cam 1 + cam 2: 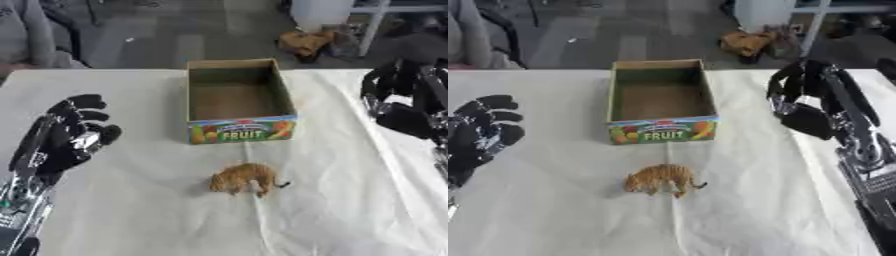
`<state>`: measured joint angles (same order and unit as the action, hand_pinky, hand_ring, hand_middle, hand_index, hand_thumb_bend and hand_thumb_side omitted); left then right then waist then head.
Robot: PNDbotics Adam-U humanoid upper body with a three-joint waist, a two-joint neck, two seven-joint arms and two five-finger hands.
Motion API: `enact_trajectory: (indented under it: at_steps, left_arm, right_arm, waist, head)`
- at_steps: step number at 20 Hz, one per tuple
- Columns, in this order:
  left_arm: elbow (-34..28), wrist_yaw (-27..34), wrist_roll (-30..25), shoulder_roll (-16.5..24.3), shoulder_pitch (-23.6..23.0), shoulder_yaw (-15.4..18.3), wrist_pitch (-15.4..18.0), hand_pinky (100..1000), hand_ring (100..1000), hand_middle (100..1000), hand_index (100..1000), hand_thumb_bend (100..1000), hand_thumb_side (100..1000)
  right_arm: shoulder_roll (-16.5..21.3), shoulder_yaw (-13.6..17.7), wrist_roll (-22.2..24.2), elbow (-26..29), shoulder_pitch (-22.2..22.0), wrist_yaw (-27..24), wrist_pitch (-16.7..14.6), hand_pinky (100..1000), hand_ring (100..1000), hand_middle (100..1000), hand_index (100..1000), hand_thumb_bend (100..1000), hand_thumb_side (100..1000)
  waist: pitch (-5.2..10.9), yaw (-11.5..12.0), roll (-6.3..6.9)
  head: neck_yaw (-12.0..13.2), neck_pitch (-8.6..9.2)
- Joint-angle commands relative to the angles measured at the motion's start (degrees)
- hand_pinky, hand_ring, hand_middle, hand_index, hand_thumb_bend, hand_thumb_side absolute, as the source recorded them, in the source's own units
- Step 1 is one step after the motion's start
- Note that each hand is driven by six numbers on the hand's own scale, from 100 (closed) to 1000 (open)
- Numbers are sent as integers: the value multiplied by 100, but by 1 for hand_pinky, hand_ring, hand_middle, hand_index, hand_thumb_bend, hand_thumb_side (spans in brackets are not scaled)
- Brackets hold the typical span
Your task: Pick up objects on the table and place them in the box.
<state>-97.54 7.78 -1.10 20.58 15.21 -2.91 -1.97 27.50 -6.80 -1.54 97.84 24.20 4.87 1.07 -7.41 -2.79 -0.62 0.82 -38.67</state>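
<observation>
Nearest you, just below the centre of the frame, the toy tiger (245,178) stands on its feet on the white tablecloth (131,215), its head toward the left of the frame and its thin tail toward the right; nothing touches it. At the left edge, about mid-height, your left hand (66,132) rests over the cloth with its fingers relaxed and spread, tips pointing toward the middle of the frame, grasping nothing; its silver-and-black forearm runs down into the lower left corner. Your left hand is well apart from the tiger. Above the tiger, in the upper middle of the frame, sits the cardboard box (282,95), open at the top, with a bare brown floor and a green inner wall; its near face carries a bright fruit label with the word FRUIT. The tiger is near that labelled face but clear of it, with a strip of cloth between them. To the right of the box, in the upper right of the frame, your right hand (802,107) hangs above the cloth with its fingers curled downward and holding nothing, the arm leading off toward the lower right corner. Beyond the table's far edge, at the top of the frame, you have a grey floor (157,35) with an orange-brown bundle (306,42) lying beside a white furniture leg (372,27).
</observation>
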Motion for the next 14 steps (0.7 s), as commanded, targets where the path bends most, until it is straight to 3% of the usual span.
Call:
enact_trajectory:
  at_steps: [1,2,3,7,13,14]
  left_arm:
    - [-57,-22,-44,39,49,15,13,609,684,672,766,846,380]
    - [-56,-22,-51,38,50,12,14,609,686,673,768,843,381]
    - [-56,-23,-58,37,50,11,16,610,687,674,769,839,382]
    - [-54,-26,-81,32,49,9,22,611,689,675,771,835,384]
    - [-51,-33,-106,31,47,5,26,612,690,675,771,831,385]
    - [-49,-33,-112,29,46,-1,25,613,691,678,772,827,387]
  right_arm:
    - [164,25,65,72,96,60,-36,460,467,482,560,100,100]
    - [174,-10,116,82,98,74,-67,587,655,682,794,134,245]
    - [185,-47,194,85,100,101,-102,654,745,766,860,231,282]
    - [216,-60,548,83,128,266,-189,697,790,814,897,306,292]
    - [262,-68,752,82,178,399,-212,701,794,818,899,319,287]
    - [294,-103,778,85,208,424,-218,711,802,820,899,374,280]
  waist:
    - [83,7,1]
    - [83,12,0]
    - [84,16,-1]
    - [87,23,-9]
    - [88,41,-22]
    - [91,53,-29]
  head:
    - [-1,46]
    - [-7,46]
    - [-11,48]
    - [-11,56]
    - [-20,57]
    - [-20,52]
